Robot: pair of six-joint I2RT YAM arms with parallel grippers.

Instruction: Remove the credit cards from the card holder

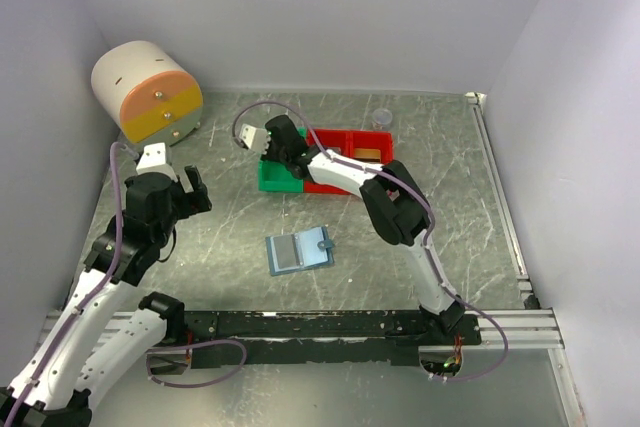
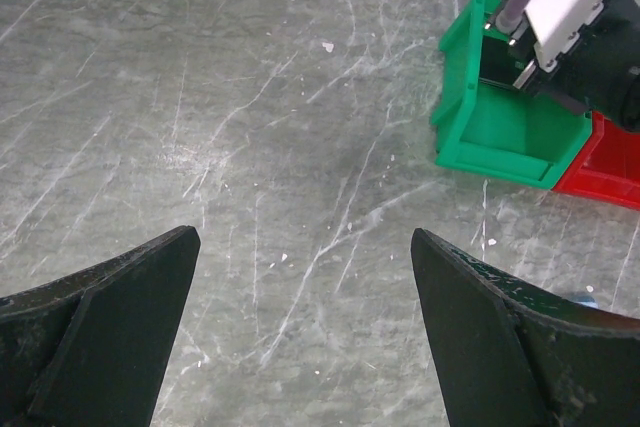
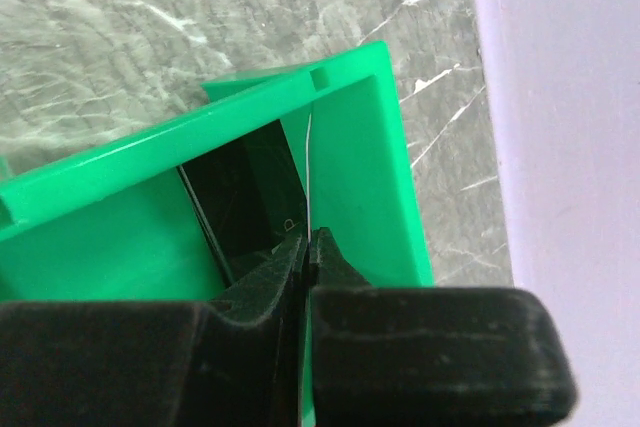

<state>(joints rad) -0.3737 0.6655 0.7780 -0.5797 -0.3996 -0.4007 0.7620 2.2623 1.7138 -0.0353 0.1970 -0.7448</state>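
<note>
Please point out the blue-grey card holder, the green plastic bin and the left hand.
Blue-grey two-panel card holder (image 1: 313,249), top view, on its blue panel.
Green plastic bin (image 2: 510,127), left wrist view, on its inner wall.
Left hand (image 2: 305,234), left wrist view, midway between its fingertips.

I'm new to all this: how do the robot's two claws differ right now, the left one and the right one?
The left gripper stands wide open; the right gripper is shut. The left holds nothing, while the right pinches what looks like a thin card seen edge-on. The left hangs over the table; the right is at the green bin. Both have black fingers.
</note>
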